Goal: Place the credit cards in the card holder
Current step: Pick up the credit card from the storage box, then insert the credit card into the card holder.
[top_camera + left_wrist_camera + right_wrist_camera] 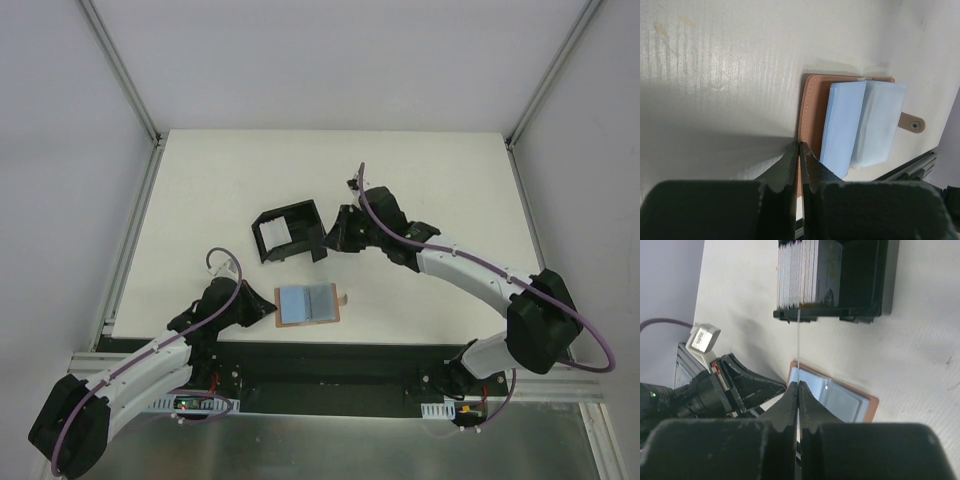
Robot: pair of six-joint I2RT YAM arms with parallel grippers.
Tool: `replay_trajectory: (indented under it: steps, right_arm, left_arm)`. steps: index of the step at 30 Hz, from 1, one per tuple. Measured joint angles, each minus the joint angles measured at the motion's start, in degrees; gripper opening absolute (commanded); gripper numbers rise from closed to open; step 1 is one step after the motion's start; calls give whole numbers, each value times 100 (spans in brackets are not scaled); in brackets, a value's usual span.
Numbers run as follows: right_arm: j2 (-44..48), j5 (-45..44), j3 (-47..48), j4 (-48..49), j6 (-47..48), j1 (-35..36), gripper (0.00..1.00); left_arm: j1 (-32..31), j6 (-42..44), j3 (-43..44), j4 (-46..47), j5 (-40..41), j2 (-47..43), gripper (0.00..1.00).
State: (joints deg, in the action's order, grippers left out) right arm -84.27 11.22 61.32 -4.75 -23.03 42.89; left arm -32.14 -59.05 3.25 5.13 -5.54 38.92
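The card holder (pixel 300 322) lies open and flat on the white surface (pixel 430 180), tan leather outward at its border, with two pale blue inner pockets (pixel 842 122) facing up. Its snap tab (pixel 912 122) sticks out from the edge farthest from the left tool.

The left tool (pixel 799 146) sits at the holder's opposite edge, near the middle, with its jaws pressed together so that no gap shows. The tips touch the leather border, but whether they pinch the leather or only rest on it cannot be told.

Beyond the holder, farther from the arm bases, stands a black open-sided box (pixel 865 275). It carries a stack of credit cards (pixel 807 272) set on edge, packed side by side against one wall.

The right tool (pixel 798 385) hangs above the white surface, just beside the box. Its jaws are narrow and clamped on a single credit card (pixel 798 345), seen edge-on as a thin pale line. That line runs from the fingertips toward the box's lower lip. In the right wrist view the holder shows directly behind the held card, with the left tool at its side
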Motion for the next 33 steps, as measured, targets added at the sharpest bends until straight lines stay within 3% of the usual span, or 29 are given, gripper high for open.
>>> replay_trajectory:
  steps: [16, 33]
  right_arm:
    - [339, 13, -2439, 2083, -1486, 1014, 0]
    - [-802, -87, -3021, 3668, -2208, 1021, 0]
  left_arm:
    - [0, -63, 2, 79, -13, 111, 0]
    - [0, -164, 2, 33, -9, 59, 0]
